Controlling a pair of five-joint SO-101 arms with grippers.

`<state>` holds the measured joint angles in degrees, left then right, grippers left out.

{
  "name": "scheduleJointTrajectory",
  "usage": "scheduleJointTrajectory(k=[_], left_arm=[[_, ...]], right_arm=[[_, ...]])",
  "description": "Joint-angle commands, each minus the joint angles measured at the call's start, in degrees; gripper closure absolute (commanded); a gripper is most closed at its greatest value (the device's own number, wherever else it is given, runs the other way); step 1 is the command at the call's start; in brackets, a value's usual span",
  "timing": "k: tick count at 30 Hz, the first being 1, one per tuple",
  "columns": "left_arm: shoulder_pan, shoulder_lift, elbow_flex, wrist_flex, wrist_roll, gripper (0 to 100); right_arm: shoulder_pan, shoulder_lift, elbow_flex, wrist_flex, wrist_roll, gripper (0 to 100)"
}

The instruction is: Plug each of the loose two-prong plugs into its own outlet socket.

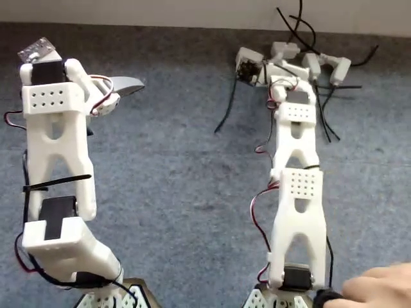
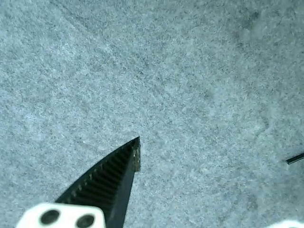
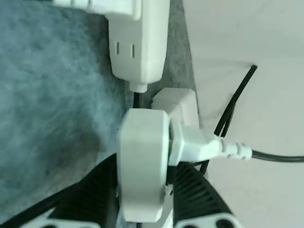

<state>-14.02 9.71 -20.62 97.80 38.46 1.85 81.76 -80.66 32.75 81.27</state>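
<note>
Between the fingers of the right claw sits a rounded white outlet socket, gripped on both flanks. A white two-prong plug meets its side, and its black cord trails away over a pale surface. The plug looks pushed home, though the joint itself is hidden behind the socket's body. Just beyond lies a second socket with both slots bare, so that one has no plug in it. From above, this work is at the far edge of the table. A heap of white plugs and sockets lies there, tangled with black cords, and the right arm is stretched out to it.

By my judgement one pairing is made or nearly made, and at least one more is left. The bare socket needs its plug, and the heap has to be sorted to find it.

Well apart, the left claw hangs over bare grey table, spread wide and holding nothing. One black finger shows against the cloth, and the tip of the other lies some way from it.
</note>
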Motion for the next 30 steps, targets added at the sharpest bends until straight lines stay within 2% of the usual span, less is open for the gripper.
scheduleJointTrajectory(k=[1,7,10,19,26,28,30], left_arm=[[0.92,-0.4,-0.13,-0.62,0.62,44],[0.92,-0.31,-0.13,-0.53,0.62,44],[0.92,-0.31,-0.13,-0.53,0.62,44],[1.1,-0.4,2.07,-2.29,0.62,44],[6.2,-5.76,2.07,-1.85,0.0,44],[6.9,-8.31,3.47,-1.85,0.0,44],[7.16,-10.33,5.23,-2.11,0.0,44]], right_arm=[[0.13,8.84,-17.36,-2.24,3.25,95.7],[1.89,14.11,-18.95,-12.09,3.08,73.5],[2.24,14.37,-19.3,-12.35,3.16,68.2],[4.35,8.48,-20.09,-12.35,3.16,66.4],[4.62,2.86,-20.18,-12.26,2.99,66.4],[3.82,0.92,-20.18,-12.18,-2.37,66.4],[3.47,-2.15,-20.18,-12.0,-13.1,66.4]])
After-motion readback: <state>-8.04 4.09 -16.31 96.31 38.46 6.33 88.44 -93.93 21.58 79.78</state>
